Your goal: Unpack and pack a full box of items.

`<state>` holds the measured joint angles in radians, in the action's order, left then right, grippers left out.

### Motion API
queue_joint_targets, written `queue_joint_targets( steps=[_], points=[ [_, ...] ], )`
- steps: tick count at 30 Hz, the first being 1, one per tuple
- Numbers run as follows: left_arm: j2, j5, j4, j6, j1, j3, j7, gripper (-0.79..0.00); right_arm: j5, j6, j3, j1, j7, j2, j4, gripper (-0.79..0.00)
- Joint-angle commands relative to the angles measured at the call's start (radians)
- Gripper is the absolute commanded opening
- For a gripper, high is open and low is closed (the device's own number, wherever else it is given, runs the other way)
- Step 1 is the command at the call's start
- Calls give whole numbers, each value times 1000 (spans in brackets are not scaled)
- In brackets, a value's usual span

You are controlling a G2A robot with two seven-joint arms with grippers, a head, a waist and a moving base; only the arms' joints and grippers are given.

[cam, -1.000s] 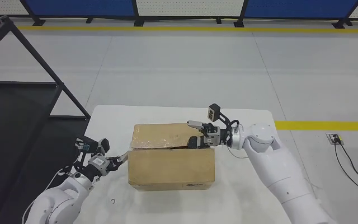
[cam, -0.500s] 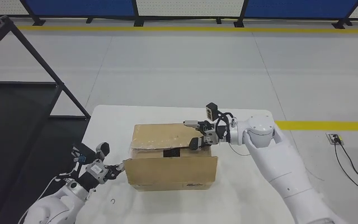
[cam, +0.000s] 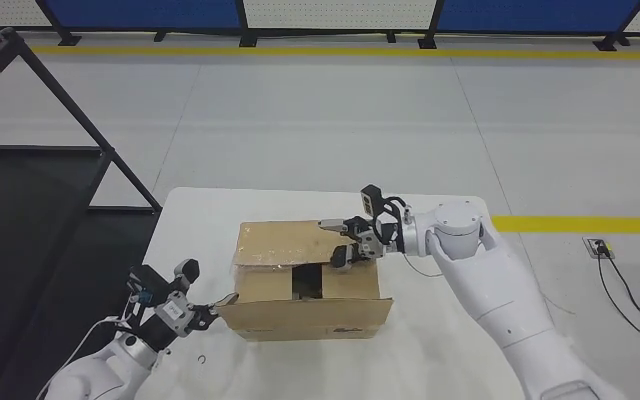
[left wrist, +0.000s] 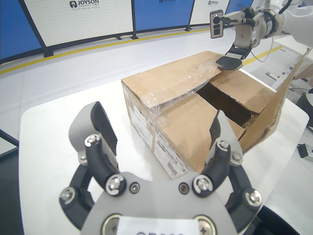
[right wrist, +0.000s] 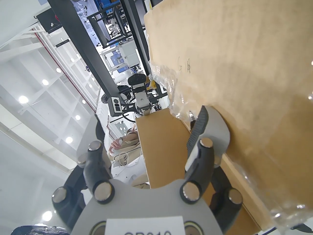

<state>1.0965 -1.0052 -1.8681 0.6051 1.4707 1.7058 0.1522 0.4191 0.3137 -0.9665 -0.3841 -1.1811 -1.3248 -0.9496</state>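
Note:
A brown cardboard box (cam: 305,312) stands in the middle of the white table (cam: 200,215). Its near top flap (left wrist: 275,110) stands tilted outward, and a dark gap (cam: 308,280) shows between the flaps. Torn clear tape (left wrist: 171,91) clings to the far flap (right wrist: 232,50). My left gripper (cam: 222,303) is open at the box's front left corner, one fingertip (left wrist: 218,127) against the near flap's edge. My right gripper (cam: 337,244) is open at the far flap's right end, with one fingertip (left wrist: 228,64) on that flap's edge. The box's contents are hidden.
A black metal frame (cam: 60,160) stands off the table's left side. A small ring-shaped thing (cam: 201,359) lies on the table near the front left. Bare tabletop lies behind and to the right of the box.
The near flap has swung out toward the front, widening the gap. My left gripper has drawn back toward the table's front with it. My right gripper has shifted slightly left on the far flap.

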Motion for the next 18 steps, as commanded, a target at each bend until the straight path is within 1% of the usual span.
queue_joint_targets(
  steps=[1, 4, 14, 15, 17, 18],
  points=[
    [-1, 2, 0, 2, 1, 2, -3, 0, 4, -3, 5, 4, 1, -2, 5, -431],
    [-2, 5, 0, 2, 3, 4, -2, 0, 9, -6, 12, 11, 0, -6, 17, -486],
    [-6, 10, 2, -1, -3, -1, 6, 0, 12, -34, 25, 28, -2, -12, 37, -517],
    [-6, 10, 2, -2, -3, -2, 5, 0, 10, -30, 28, 30, -3, -12, 41, -536],
    [-7, 11, 3, -6, -4, -3, 5, 0, 3, -23, 33, 36, -1, -13, 48, -613],
    [-7, 11, 4, -9, -5, -4, 5, 0, 2, -22, 36, 38, -1, -14, 51, -711]
  ],
)
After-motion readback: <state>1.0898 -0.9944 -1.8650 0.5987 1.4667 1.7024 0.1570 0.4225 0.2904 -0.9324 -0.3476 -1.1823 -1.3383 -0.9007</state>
